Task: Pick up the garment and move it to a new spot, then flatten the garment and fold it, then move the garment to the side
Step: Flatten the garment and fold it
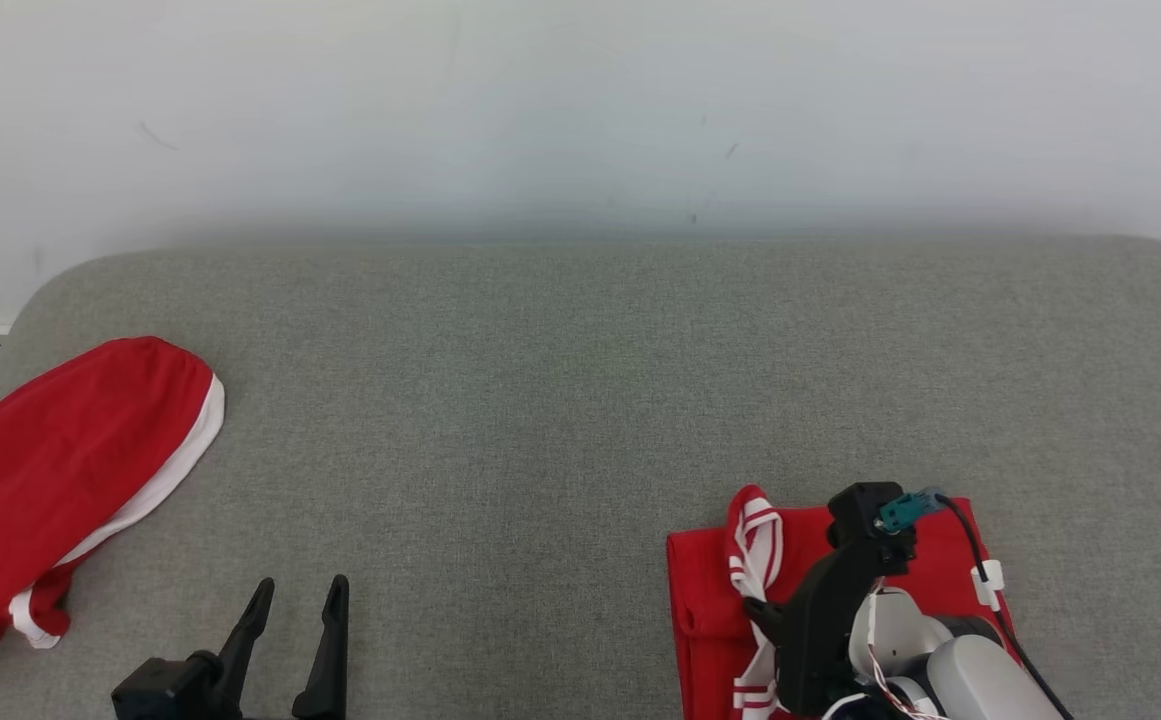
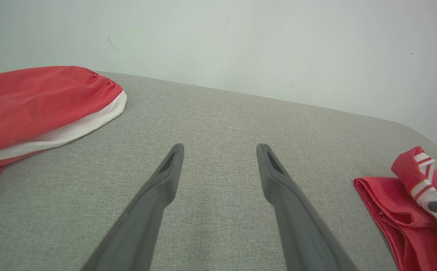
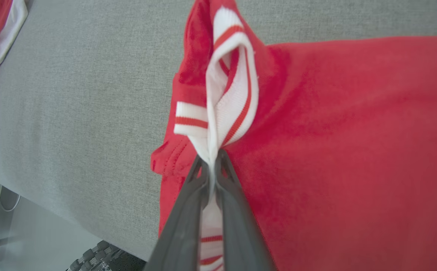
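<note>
Red plush garment (image 3: pixel 335 131): we list it folded into a flat, roughly square slab with a rolled edge on its left side. It lies at the near right of the table (image 1: pixel 580 400), under the right arm.

Ribbed band (image 3: pixel 229 94): knit trim of that garment, white with thin red stripes, twisted into a raised loop above the red plush.

Right gripper (image 3: pixel 211 158): we see its two long dark fingers clenched together on the ribbed band. The white knit runs down the narrow slit between them and comes out again near the wrist.

Left gripper (image 2: pixel 220 150): its fingers are spread wide with nothing between them, over bare table at the near left. We cannot tell whether the tips touch the surface.

Second red cloth (image 1: pixel 60 470): smooth and rounded like a pouch, with a broad white border along one side. It lies at the far left edge of the table, well apart from the garment.

Table: covered in grey woven fabric of even grain, with rounded far corners.

Wall (image 1: pixel 580 100): pale and matt, with a few faint scuffs.

Cable (image 1: pixel 980 560): black, clipped in white, ending in a teal plug on the right wrist.
</note>
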Tool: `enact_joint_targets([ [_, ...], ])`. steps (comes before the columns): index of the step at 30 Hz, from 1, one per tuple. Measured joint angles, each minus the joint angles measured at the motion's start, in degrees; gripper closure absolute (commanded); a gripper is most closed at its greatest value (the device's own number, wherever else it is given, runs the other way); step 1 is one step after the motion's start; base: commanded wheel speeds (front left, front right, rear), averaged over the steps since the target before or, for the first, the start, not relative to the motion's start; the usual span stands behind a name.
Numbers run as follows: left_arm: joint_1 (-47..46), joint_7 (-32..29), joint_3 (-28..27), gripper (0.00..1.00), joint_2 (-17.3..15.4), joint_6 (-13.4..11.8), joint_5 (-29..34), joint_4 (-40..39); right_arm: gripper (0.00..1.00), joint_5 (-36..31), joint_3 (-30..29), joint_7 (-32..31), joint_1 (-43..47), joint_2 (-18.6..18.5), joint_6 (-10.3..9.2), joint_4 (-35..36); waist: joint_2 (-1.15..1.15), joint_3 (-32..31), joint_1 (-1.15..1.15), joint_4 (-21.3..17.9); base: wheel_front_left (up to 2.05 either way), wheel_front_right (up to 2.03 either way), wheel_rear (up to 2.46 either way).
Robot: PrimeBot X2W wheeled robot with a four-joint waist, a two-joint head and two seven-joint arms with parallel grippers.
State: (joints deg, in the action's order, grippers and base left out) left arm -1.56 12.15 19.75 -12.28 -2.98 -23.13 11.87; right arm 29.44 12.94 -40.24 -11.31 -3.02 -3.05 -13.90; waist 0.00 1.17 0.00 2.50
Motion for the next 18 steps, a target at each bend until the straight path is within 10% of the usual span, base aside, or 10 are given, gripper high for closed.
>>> enact_joint_targets([
  [11,0.0,0.0,0.1,0.0,0.0,0.0,0.0,0.0,1.0,2.8,2.8,1.1,-0.1,0.0,-2.0,0.2,0.0,0.4,0.0,0.2,0.0,0.0,0.0],
  [13,0.0,0.0,0.1,0.0,0.0,0.0,0.0,0.0,0.0,3.0,2.4,1.5,-0.1,0.0,-2.04,0.2,0.0,0.5,0.0,0.2,0.0,0.0,0.0],
  [18,0.0,0.1,0.0,0.0,0.0,0.0,0.0,-0.1,0.0,4.7,-0.1,3.5,-1.1,0.0,-2.34,2.5,0.0,0.6,0.0,0.1,0.0,0.0,0.0],
])
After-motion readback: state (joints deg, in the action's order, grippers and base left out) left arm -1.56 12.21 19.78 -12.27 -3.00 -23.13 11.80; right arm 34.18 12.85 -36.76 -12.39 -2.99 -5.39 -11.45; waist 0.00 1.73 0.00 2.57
